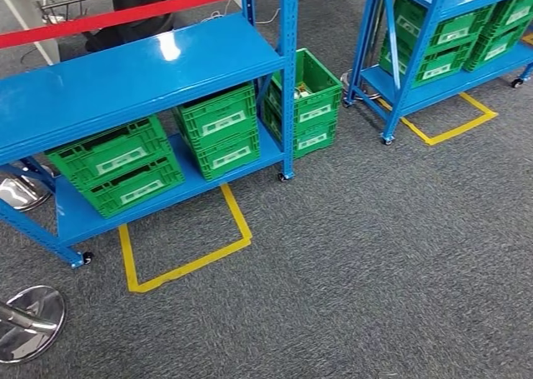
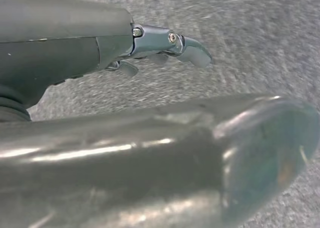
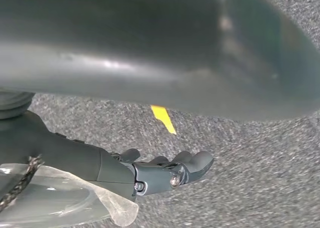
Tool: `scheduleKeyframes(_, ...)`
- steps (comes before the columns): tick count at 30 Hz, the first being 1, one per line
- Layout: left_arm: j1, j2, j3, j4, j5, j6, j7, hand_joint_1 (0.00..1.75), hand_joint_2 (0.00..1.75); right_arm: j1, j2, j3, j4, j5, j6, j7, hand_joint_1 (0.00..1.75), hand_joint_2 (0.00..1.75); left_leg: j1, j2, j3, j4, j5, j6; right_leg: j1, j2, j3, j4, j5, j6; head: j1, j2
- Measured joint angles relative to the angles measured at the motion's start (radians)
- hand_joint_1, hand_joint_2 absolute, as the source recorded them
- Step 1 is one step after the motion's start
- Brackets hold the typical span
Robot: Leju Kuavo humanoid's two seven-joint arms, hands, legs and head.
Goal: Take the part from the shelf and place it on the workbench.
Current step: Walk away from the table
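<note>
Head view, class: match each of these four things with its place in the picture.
Things:
1. Green plastic crates
2. Yellow floor tape
3. Red rail
4. Round chrome base

Places:
A. On the grey carpet by the bottom left corner
B. On the blue metal shelf unit's lower deck
C. Above the shelf's top
D. On the carpet before the shelf

Pairs: 1-B, 2-D, 3-C, 4-A

A shelf [image 1: 126,83] stood at far left, two stacks of crates [image 1: 117,164] side by side on its lower board. A third stack [image 1: 308,102] sat on the floor just right of it. Another shelf [image 1: 440,46] holding crates [image 1: 434,37] stood far right. Taped floor marks [image 1: 188,262] lay before each shelf.
</note>
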Motion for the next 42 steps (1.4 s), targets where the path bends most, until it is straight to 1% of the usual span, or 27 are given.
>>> scheduleKeyframes(2, -0.001, 0.001, 0.0, 0.0, 0.0, 0.0, 0.0, 0.0, 0.0, -0.003, 0.0, 0.0, 0.0, 0.0, 0.0, 0.0, 0.0, 0.0, -0.009, 0.046, 0.072, -0.123, 0.035, 0.01, 0.003, -0.023, 0.0, 0.001, 0.003, 0.006, 0.001, 0.0)
scheduleKeyframes(4, -0.002, 0.001, 0.0, 0.0, 0.0, 0.0, 0.0, 0.0, 0.0, -0.006, 0.0, 0.0, 0.0, 0.0, 0.0, 0.0, 0.0, 0.0, -0.019, 0.065, 0.085, -0.164, 0.035, 0.021, 0.005, -0.044, 0.0, 0.0, 0.008, 0.017, 0.002, 0.0)
scheduleKeyframes(5, -0.001, 0.001, 0.0, 0.0, 0.0, 0.0, 0.0, 0.0, 0.0, -0.008, 0.0, 0.0, 0.0, 0.0, 0.0, 0.0, 0.0, 0.0, -0.019, 0.055, 0.08, -0.168, 0.039, 0.029, 0.006, -0.053, 0.001, -0.002, 0.01, 0.023, 0.002, 0.0)
scheduleKeyframes(6, 0.0, 0.001, 0.0, 0.0, 0.0, 0.0, 0.0, 0.0, 0.0, -0.01, 0.0, 0.0, 0.0, 0.0, 0.0, 0.0, 0.0, 0.0, -0.018, 0.045, 0.077, -0.173, 0.044, 0.035, 0.004, -0.044, -0.001, -0.001, 0.007, 0.03, 0.002, 0.0)
scheduleKeyframes(7, 0.0, 0.0, 0.0, 0.0, 0.0, 0.0, 0.0, 0.0, 0.0, -0.01, 0.0, 0.0, 0.0, 0.0, 0.0, 0.0, 0.0, 0.0, -0.016, 0.035, 0.074, -0.178, 0.051, 0.043, 0.003, -0.018, -0.007, 0.01, -0.006, 0.035, 0.003, 0.0)
scheduleKeyframes(9, -0.003, -0.001, 0.0, 0.0, 0.0, 0.0, 0.0, 0.0, 0.0, -0.008, 0.0, 0.0, 0.0, 0.0, 0.0, 0.0, 0.0, 0.0, -0.013, 0.013, 0.063, -0.184, 0.065, 0.056, 0.001, 0.052, -0.045, 0.093, -0.067, 0.041, 0.007, 0.0)
scheduleKeyframes(10, -0.006, -0.001, 0.0, 0.0, -0.001, 0.0, 0.0, 0.0, 0.0, -0.006, 0.0, 0.0, 0.0, 0.001, 0.0, 0.0, 0.0, 0.0, -0.015, -0.001, 0.055, -0.184, 0.07, 0.061, 0.001, 0.073, -0.073, 0.16, -0.104, 0.04, 0.01, 0.0)
scheduleKeyframes(11, -0.007, -0.001, 0.0, 0.0, -0.002, 0.0, 0.0, 0.0, 0.0, -0.003, 0.0, 0.0, 0.0, 0.001, 0.0, 0.0, 0.0, 0.0, -0.018, -0.015, 0.048, -0.183, 0.075, 0.065, 0.002, 0.081, -0.1, 0.225, -0.131, 0.038, 0.011, 0.0)
scheduleKeyframes(12, -0.006, -0.001, 0.0, 0.0, -0.003, 0.001, 0.0, 0.0, 0.0, -0.001, -0.001, 0.0, 0.0, 0.001, 0.0, 0.0, 0.0, 0.0, -0.021, -0.028, 0.043, -0.183, 0.079, 0.067, 0.004, 0.083, -0.116, 0.267, -0.14, 0.036, 0.012, 0.0)
scheduleKeyframes(13, -0.004, -0.002, 0.0, 0.0, -0.004, 0.001, 0.0, 0.0, 0.0, -0.001, -0.001, 0.0, 0.0, 0.001, 0.0, 0.001, 0.0, 0.0, -0.023, -0.042, 0.039, -0.182, 0.083, 0.067, 0.006, 0.085, -0.115, 0.27, -0.128, 0.032, 0.012, 0.0)
scheduleKeyframes(15, -0.002, -0.003, 0.0, 0.0, -0.007, 0.001, 0.0, 0.0, 0.0, -0.001, -0.001, 0.0, 0.0, 0.001, 0.0, 0.001, 0.0, 0.0, -0.027, -0.068, 0.035, -0.18, 0.088, 0.065, 0.011, 0.1, -0.058, 0.168, -0.062, 0.021, 0.012, 0.0)
scheduleKeyframes(16, -0.002, -0.004, 0.0, 0.0, -0.009, 0.001, 0.0, 0.0, 0.0, -0.001, -0.002, 0.0, 0.0, 0.001, 0.0, 0.001, 0.0, 0.0, -0.028, -0.081, 0.032, -0.178, 0.09, 0.063, 0.012, 0.122, -0.017, 0.096, -0.036, 0.013, 0.012, 0.0)
scheduleKeyframes(18, -0.004, -0.005, 0.0, 0.0, -0.011, 0.001, 0.0, 0.0, 0.0, -0.002, -0.004, 0.0, 0.0, 0.001, 0.0, 0.001, 0.0, 0.0, -0.03, -0.105, 0.024, -0.172, 0.095, 0.056, 0.012, 0.158, 0.037, 0.0, -0.014, 0.005, 0.012, 0.0)
scheduleKeyframes(19, -0.005, -0.006, 0.0, 0.0, -0.011, 0.002, 0.0, 0.0, 0.0, -0.002, -0.005, 0.0, 0.0, 0.002, 0.0, 0.0, 0.0, 0.0, -0.03, -0.116, 0.02, -0.169, 0.099, 0.051, 0.012, 0.163, 0.045, -0.015, -0.018, 0.004, 0.012, 0.0)
scheduleKeyframes(21, -0.003, -0.004, 0.001, 0.0, -0.01, 0.003, -0.002, 0.0, 0.0, -0.004, -0.004, 0.0, 0.0, 0.002, 0.0, 0.0, 0.0, 0.0, -0.029, -0.133, 0.011, -0.165, 0.104, 0.04, 0.009, 0.142, 0.044, -0.024, -0.015, 0.001, 0.014, 0.0)
scheduleKeyframes(23, -0.001, -0.003, 0.004, 0.0, -0.009, 0.005, -0.005, 0.0, 0.0, -0.005, -0.003, 0.0, 0.001, 0.003, 0.0, -0.001, 0.0, 0.0, -0.029, -0.105, -0.007, -0.134, 0.08, 0.027, 0.004, 0.118, 0.046, -0.031, -0.008, -0.007, 0.01, 0.0)
scheduleKeyframes(25, -0.004, -0.004, 0.006, 0.0, -0.009, 0.007, -0.008, 0.0, 0.0, 0.0, -0.003, 0.0, 0.001, 0.004, 0.001, -0.002, 0.0, 0.0, -0.022, -0.052, -0.056, -0.022, 0.012, 0.012, 0.003, 0.09, 0.044, -0.032, -0.006, -0.01, 0.004, 0.0)
scheduleKeyframes(27, -0.005, -0.005, 0.007, 0.0, -0.009, 0.01, -0.011, 0.0, 0.0, 0.005, -0.003, 0.0, 0.001, 0.005, 0.002, -0.002, 0.0, 0.0, -0.01, -0.026, -0.108, 0.105, -0.04, -0.002, 0.003, 0.065, 0.041, -0.032, -0.007, -0.009, 0.003, 0.0)
scheduleKeyframes(28, -0.004, -0.005, 0.007, 0.0, -0.009, 0.011, -0.012, 0.0, 0.0, 0.005, -0.003, 0.0, 0.001, 0.005, 0.002, -0.002, 0.0, 0.0, -0.004, -0.022, -0.114, 0.127, -0.037, -0.007, 0.003, 0.056, 0.039, -0.032, -0.008, -0.008, 0.003, 0.0)
scheduleKeyframes(29, -0.002, -0.005, 0.007, 0.0, -0.009, 0.013, -0.012, 0.0, 0.0, 0.004, -0.003, 0.0, 0.001, 0.004, 0.002, -0.002, 0.0, 0.0, 0.001, -0.02, -0.101, 0.109, -0.016, -0.011, 0.002, 0.05, 0.038, -0.032, -0.01, -0.006, 0.003, 0.0)
scheduleKeyframes(30, 0.0, -0.005, 0.007, 0.0, -0.009, 0.014, -0.013, 0.0, 0.0, 0.003, -0.003, 0.0, 0.001, 0.004, 0.002, -0.002, 0.0, 0.0, 0.005, -0.018, -0.07, 0.055, 0.018, -0.012, 0.001, 0.046, 0.039, -0.032, -0.012, -0.003, 0.003, 0.0)
scheduleKeyframes(31, 0.001, -0.005, 0.007, 0.0, -0.01, 0.015, -0.014, 0.0, 0.0, 0.002, -0.003, 0.0, 0.001, 0.004, 0.002, -0.002, 0.0, 0.0, 0.007, -0.015, -0.028, -0.02, 0.048, -0.011, 0.0, 0.044, 0.041, -0.032, -0.015, 0.0, 0.003, 0.0)
scheduleKeyframes(33, 0.0, -0.005, 0.008, 0.0, -0.01, 0.016, -0.015, 0.0, 0.0, -0.002, -0.003, 0.0, 0.001, 0.004, 0.002, -0.003, 0.0, 0.0, 0.002, -0.009, 0.039, -0.136, 0.073, -0.001, 0.0, 0.041, 0.046, -0.032, -0.022, 0.01, 0.003, 0.0)
scheduleKeyframes(34, -0.001, -0.005, 0.008, 0.0, -0.011, 0.016, -0.015, 0.0, 0.0, -0.004, -0.003, 0.0, 0.001, 0.004, 0.003, -0.004, 0.0, 0.0, -0.001, -0.007, 0.053, -0.163, 0.067, 0.008, 0.0, 0.041, 0.05, -0.031, -0.025, 0.018, 0.002, 0.0)
scheduleKeyframes(38, 0.001, -0.006, 0.01, 0.0, -0.011, 0.018, -0.016, 0.0, 0.0, -0.006, -0.003, 0.0, 0.001, 0.003, 0.003, -0.006, 0.0, 0.0, -0.004, -0.012, 0.065, -0.176, 0.051, 0.044, -0.004, 0.052, 0.05, 0.008, -0.035, 0.049, 0.004, 0.0)
scheduleKeyframes(40, 0.0, -0.007, 0.012, 0.0, -0.011, 0.018, -0.017, 0.0, 0.0, -0.009, -0.003, 0.0, 0.001, 0.003, 0.003, -0.006, 0.0, 0.0, -0.003, -0.015, 0.074, -0.18, 0.047, 0.057, -0.005, 0.072, -0.006, 0.101, -0.085, 0.051, 0.01, 0.0)
scheduleKeyframes(42, -0.002, -0.008, 0.015, 0.0, -0.011, 0.018, -0.017, 0.0, 0.0, -0.006, -0.003, 0.0, 0.001, 0.003, 0.003, -0.007, 0.0, 0.0, -0.007, -0.018, 0.08, -0.179, 0.038, 0.065, -0.005, 0.082, -0.093, 0.233, -0.136, 0.053, 0.012, 0.0)
